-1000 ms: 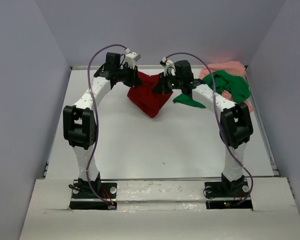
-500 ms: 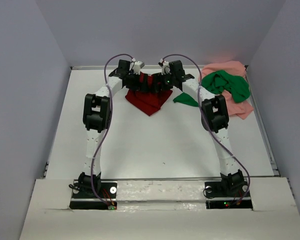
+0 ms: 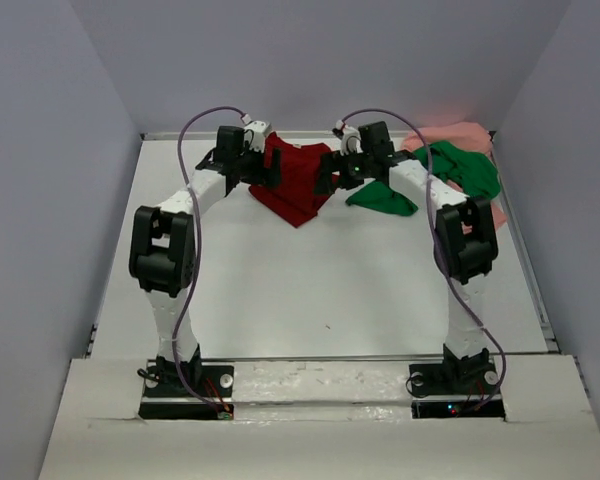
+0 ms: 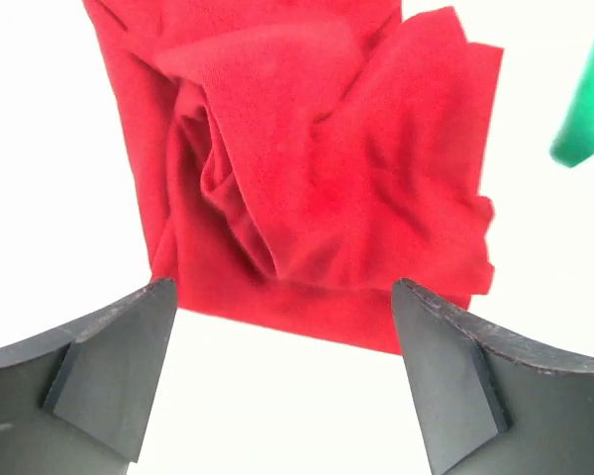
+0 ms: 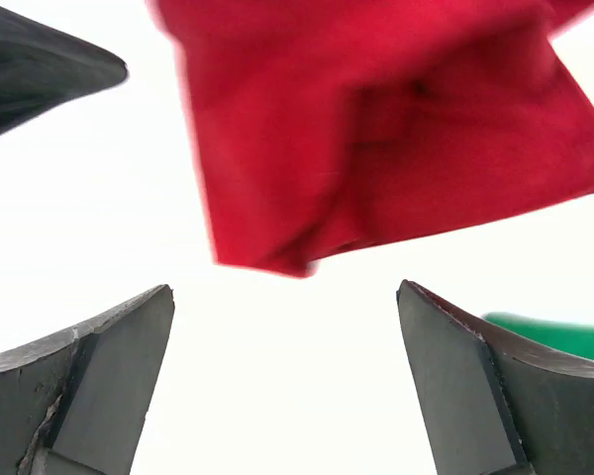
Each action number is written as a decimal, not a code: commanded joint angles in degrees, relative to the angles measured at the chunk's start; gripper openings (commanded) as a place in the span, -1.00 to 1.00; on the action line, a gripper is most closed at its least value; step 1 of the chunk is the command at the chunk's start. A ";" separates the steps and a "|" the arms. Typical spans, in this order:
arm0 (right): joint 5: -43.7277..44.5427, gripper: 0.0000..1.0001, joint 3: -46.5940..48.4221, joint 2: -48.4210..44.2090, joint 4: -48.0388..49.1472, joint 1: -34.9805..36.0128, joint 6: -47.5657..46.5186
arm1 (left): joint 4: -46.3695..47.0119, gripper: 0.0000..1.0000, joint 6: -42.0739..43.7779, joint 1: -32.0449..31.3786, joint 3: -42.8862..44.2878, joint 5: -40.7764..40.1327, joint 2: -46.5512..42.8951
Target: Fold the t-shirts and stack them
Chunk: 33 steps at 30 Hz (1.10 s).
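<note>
- Surface [image 3: 310, 290]: white and flat, with grey walls on three sides. Both arm bases are bolted at its near edge.
- Left arm [image 3: 165, 250] and right arm [image 3: 465, 240]: both reach to the far middle of the surface and bend inward toward each other, with looped cables above them.
- Pink t-shirt [image 3: 462, 131]: bunched in the far right corner at the bottom of the heap. Only its edges show.
- Green t-shirt [image 3: 467, 168]: heaped on top of the pink one. One flap spills onto the bare surface toward the middle, just beside the right arm's forearm. A green sliver shows at the right edge of each wrist view.
- Red t-shirt [image 3: 298, 186]: lies crumpled at the far middle of the surface, between the two arm ends and apart from the heap. The left wrist view shows deep folds at its centre and one straight hem nearest the camera. It is blurred in the right wrist view.
- Left fingers [image 4: 114, 361]: spread wide and gripping nothing. The red hem lies across the gap just past the tips; contact cannot be judged.
- Right fingers [image 5: 114, 366]: spread wide and empty. The red cloth sits beyond the tips, with white surface between.
</note>
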 commanded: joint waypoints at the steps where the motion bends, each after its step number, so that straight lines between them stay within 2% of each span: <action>1: -7.90 0.99 -5.58 -14.50 3.72 0.23 -0.82 | 11.63 0.98 -0.10 -0.31 -8.34 -0.75 -14.33; 6: -6.60 0.98 -12.64 -25.58 2.58 0.23 -2.14 | 21.44 0.98 -1.42 -0.31 -22.65 2.85 -27.58; 8: -5.54 0.98 -11.86 -25.51 0.13 0.23 -2.32 | 23.40 0.98 -2.73 -0.48 -25.22 2.95 -30.42; 11: -4.04 0.99 -10.45 -22.88 -4.97 0.23 -3.36 | 21.23 0.98 -7.91 -0.75 -25.41 -1.27 -31.66; 13: 1.20 0.98 -9.13 -22.26 -7.53 0.23 -3.72 | 19.63 0.98 -7.66 -0.74 -25.93 -4.42 -32.27; 17: 13.94 0.99 -16.14 -29.27 -4.21 0.23 -9.34 | 18.23 0.98 -5.38 0.30 -28.04 -21.36 -35.61; 19: 21.95 0.99 -24.82 -37.06 2.02 -0.47 -13.71 | 18.57 0.98 -3.89 1.88 -30.58 -26.39 -38.68; 20: 26.06 0.99 -28.95 -40.24 9.88 -2.04 -14.53 | 19.10 0.98 -2.40 2.76 -33.64 -26.67 -39.91; 21: 26.02 0.99 -33.43 -43.41 14.13 -3.36 -15.75 | 21.45 0.98 -1.26 3.55 -35.85 -26.76 -41.31; 22: 24.89 0.99 -42.17 -46.48 18.18 -4.85 -16.63 | 23.13 0.98 -0.46 4.17 -38.30 -27.37 -44.20; 24: 23.39 0.99 -49.44 -52.63 29.66 -8.80 -17.34 | 29.70 0.98 0.51 6.62 -45.66 -28.34 -47.72; 25: 23.29 0.99 -54.43 -53.62 32.43 -9.78 -16.82 | 31.04 0.98 0.43 8.55 -47.71 -27.91 -48.44; 27: 26.88 0.99 -57.45 -53.55 39.64 -11.10 -14.90 | 33.07 0.98 -2.20 10.23 -51.15 -27.56 -48.80; 29: 25.59 0.99 -59.48 -51.45 41.32 -14.00 -12.44 | 34.57 0.98 -3.17 11.03 -52.47 -26.59 -48.19; 33: 22.51 0.99 -64.91 -48.28 49.39 -17.87 -11.99 | 44.38 0.98 -3.18 11.21 -58.79 -27.29 -49.15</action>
